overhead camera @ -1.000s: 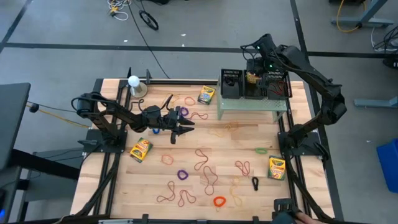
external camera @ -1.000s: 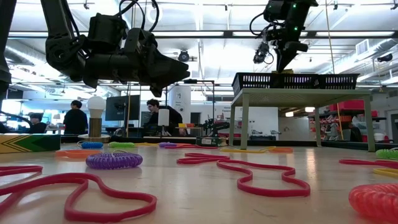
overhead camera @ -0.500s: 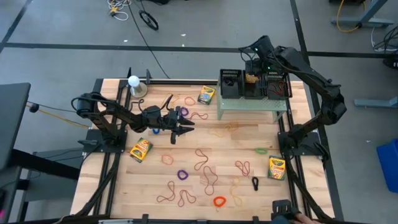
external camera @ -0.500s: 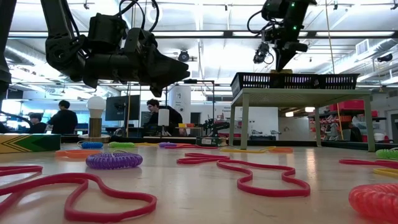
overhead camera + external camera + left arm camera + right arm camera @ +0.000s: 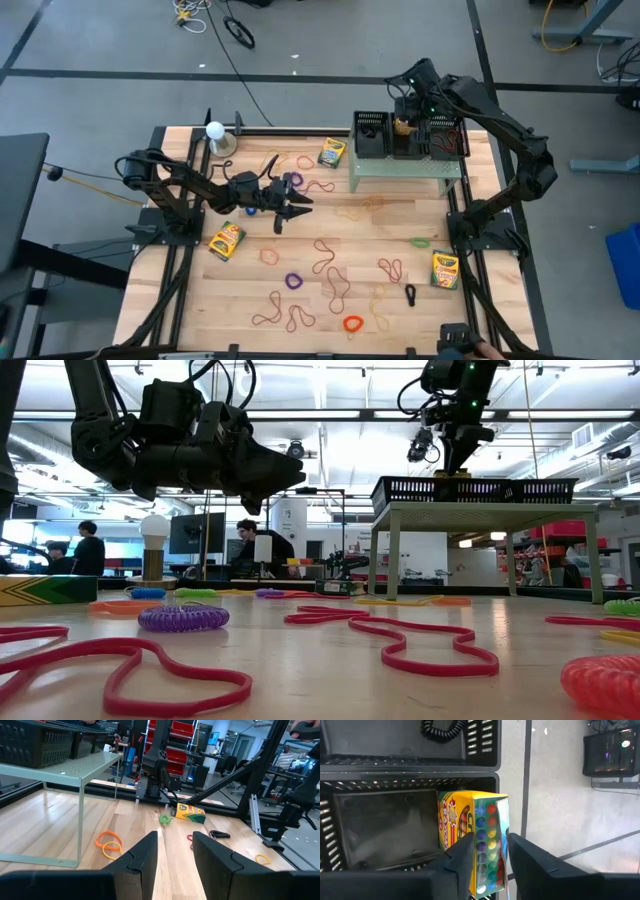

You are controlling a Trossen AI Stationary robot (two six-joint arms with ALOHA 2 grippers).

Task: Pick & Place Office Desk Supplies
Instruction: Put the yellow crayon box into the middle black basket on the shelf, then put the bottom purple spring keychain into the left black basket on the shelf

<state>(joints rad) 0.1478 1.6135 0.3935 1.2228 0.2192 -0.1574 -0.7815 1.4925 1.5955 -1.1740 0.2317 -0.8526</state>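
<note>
My right gripper (image 5: pixel 405 112) (image 5: pixel 449 458) hangs over the black baskets (image 5: pixel 372 135) on the pale green stand (image 5: pixel 405 172). It is opening around a yellow-and-green crayon box (image 5: pixel 472 827) above the middle basket (image 5: pixel 380 827). My left gripper (image 5: pixel 289 208) (image 5: pixel 175 851) is open and empty above the table's middle left. Three more crayon boxes (image 5: pixel 331 152) (image 5: pixel 227 241) (image 5: pixel 445 269) lie flat on the table. Rubber-band loops (image 5: pixel 400 635) and small rings (image 5: pixel 293 281) (image 5: pixel 183 618) lie scattered on the wood. My right gripper is letting go of the crayon box between its two fingers (image 5: pixel 465 855), one on each broad side near the box's end (image 5: pixel 487 870). The fingers come from above, pointing down. The box is upright below them, its lower part inside the middle basket; whether it touches the floor, I cannot tell.
A black coil (image 5: pixel 442 729) lies in the neighbouring basket. A white ball on a round base (image 5: pixel 215 131) stands at the far left corner. Orange bands (image 5: pixel 109 842) lie in front of the stand. People stand in the room beyond the table.
My right gripper has shifted slightly toward the table's left above the baskets, and is opening around the crayon box. My left arm has kept still.
</note>
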